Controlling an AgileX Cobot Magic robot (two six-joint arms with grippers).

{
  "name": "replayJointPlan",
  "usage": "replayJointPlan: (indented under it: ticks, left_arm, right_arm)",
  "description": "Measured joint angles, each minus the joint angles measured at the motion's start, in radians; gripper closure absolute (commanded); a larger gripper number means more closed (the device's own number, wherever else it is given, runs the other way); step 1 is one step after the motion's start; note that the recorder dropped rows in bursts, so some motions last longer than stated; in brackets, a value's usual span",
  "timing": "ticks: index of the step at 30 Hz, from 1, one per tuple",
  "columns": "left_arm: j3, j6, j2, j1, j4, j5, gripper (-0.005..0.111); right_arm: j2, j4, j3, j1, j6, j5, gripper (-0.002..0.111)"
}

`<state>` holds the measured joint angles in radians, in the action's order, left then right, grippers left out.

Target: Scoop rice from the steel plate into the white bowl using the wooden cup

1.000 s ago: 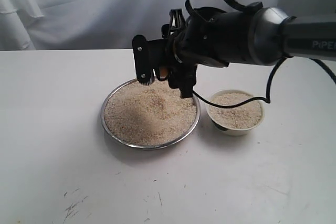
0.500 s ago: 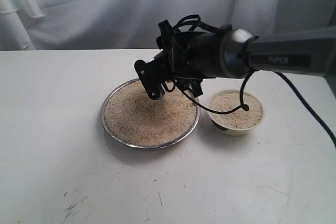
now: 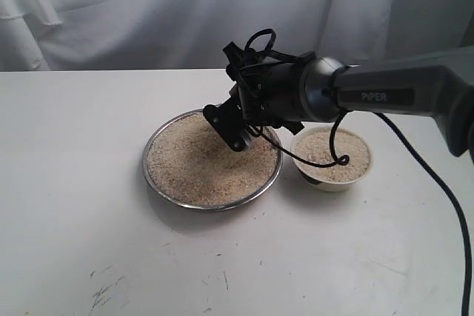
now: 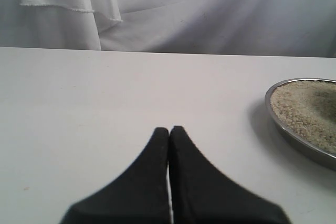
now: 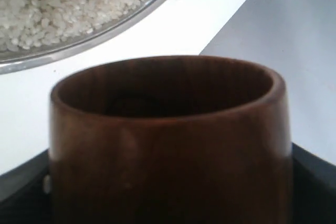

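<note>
The steel plate (image 3: 211,205) holds a wide heap of rice (image 3: 196,168). My right gripper (image 3: 235,132) hangs over the plate's far right edge, well clear of the rice. It is shut on the wooden cup (image 5: 168,145), which fills the right wrist view with a dark, empty-looking interior. Beyond the cup's mouth that view shows the plate's rim (image 5: 105,30) and rice (image 5: 63,3). In the exterior view the gripper hides the cup. The white bowl (image 3: 332,180) stands right of the plate, with rice (image 3: 333,155) in it. My left gripper (image 4: 169,129) is shut on nothing, above bare table, left of the plate (image 4: 294,132).
A black cable (image 3: 337,155) from the right arm loops down over the white bowl. White cloth (image 3: 111,12) hangs behind the white table (image 3: 89,242). Dark scuff marks lie near the table's front left.
My right arm came down a little and to the right, the gripper still well above the plate's back rim, with the wrist turning. The left gripper's earlier state is not shown.
</note>
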<state>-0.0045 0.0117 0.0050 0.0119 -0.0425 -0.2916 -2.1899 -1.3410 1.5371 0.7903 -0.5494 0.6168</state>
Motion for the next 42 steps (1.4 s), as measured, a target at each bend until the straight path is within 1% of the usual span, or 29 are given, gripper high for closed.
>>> replayJointPlan:
  ticks: [5, 20, 28, 34, 42]
  left_arm:
    - [0.000, 0.000, 0.000, 0.000, 0.000, 0.000, 0.107]
    - [0.000, 0.000, 0.000, 0.000, 0.000, 0.000, 0.107]
    - [0.000, 0.000, 0.000, 0.000, 0.000, 0.000, 0.107]
    - [0.000, 0.000, 0.000, 0.000, 0.000, 0.000, 0.107]
    - [0.000, 0.000, 0.000, 0.000, 0.000, 0.000, 0.107]
  right_arm:
    - [-0.005, -0.014, 0.000, 0.000, -0.002, -0.021, 0.108]
    - [-0.013, -0.173, 0.004, 0.030, 0.000, -0.124, 0.108]
    - [-0.079, -0.196, 0.030, 0.058, 0.002, -0.085, 0.108]
    - [-0.140, -0.244, 0.050, 0.088, 0.061, -0.025, 0.108]
    - [-0.169, -0.237, 0.078, 0.112, 0.084, 0.003, 0.108]
